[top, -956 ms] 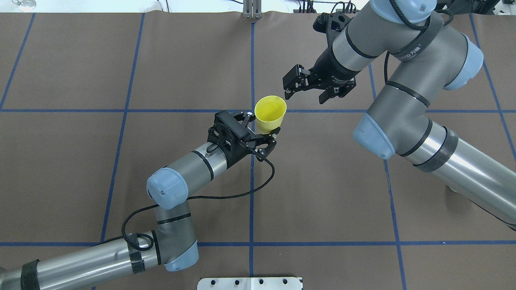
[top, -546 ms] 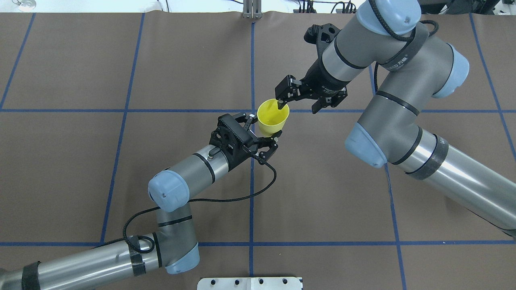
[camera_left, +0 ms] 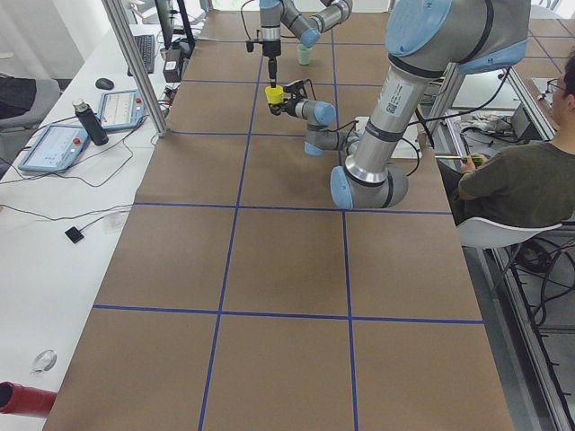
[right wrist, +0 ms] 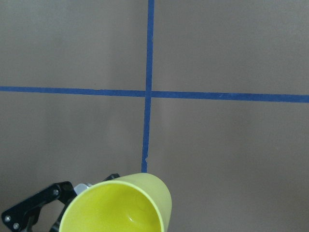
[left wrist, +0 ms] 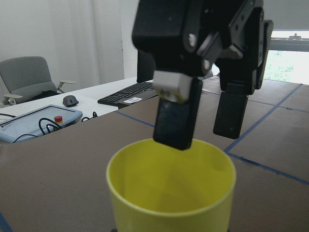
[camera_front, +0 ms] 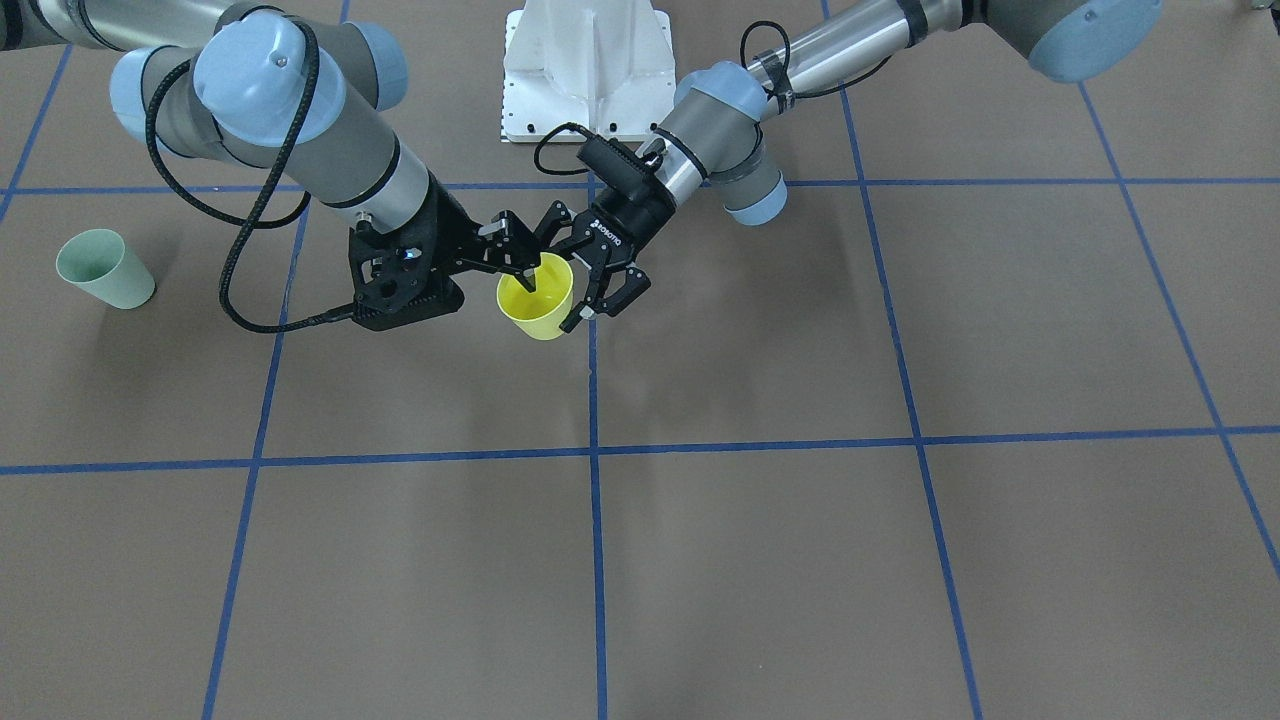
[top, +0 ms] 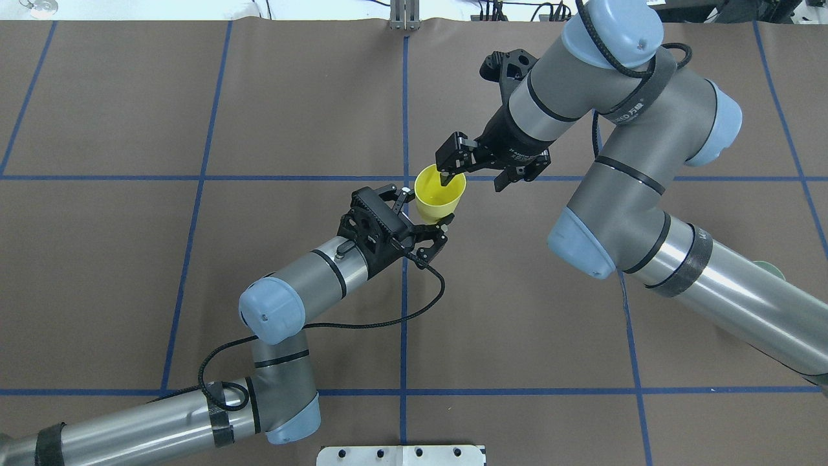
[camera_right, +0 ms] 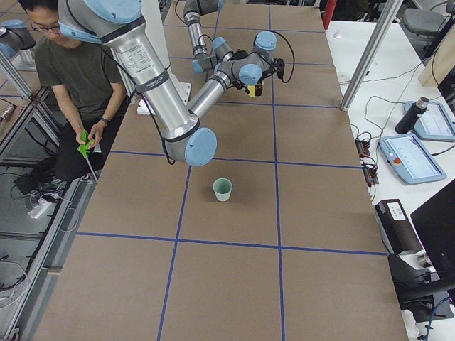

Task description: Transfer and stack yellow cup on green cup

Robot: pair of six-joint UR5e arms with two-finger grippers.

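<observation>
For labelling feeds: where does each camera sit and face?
Front-facing: across the brown table, facing the robot; both arms.
Overhead: behind the robot, looking down; left hand, right hand.
Exterior left: table's left end; left arm nearest.
Exterior right: table's right end; right arm nearest.
Left wrist: over small yellow plastic cup toward right hand.
Right wrist: downward; left hand.
All share that cup.

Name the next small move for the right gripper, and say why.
Probably close the right gripper on the yellow cup at its rim wall. Its jaws stand open, one finger inside the cup, the other outside the rim, while the left gripper holds the cup low on its body. The green cup stands far off on the right arm's side, so the hand-over should come first.
</observation>
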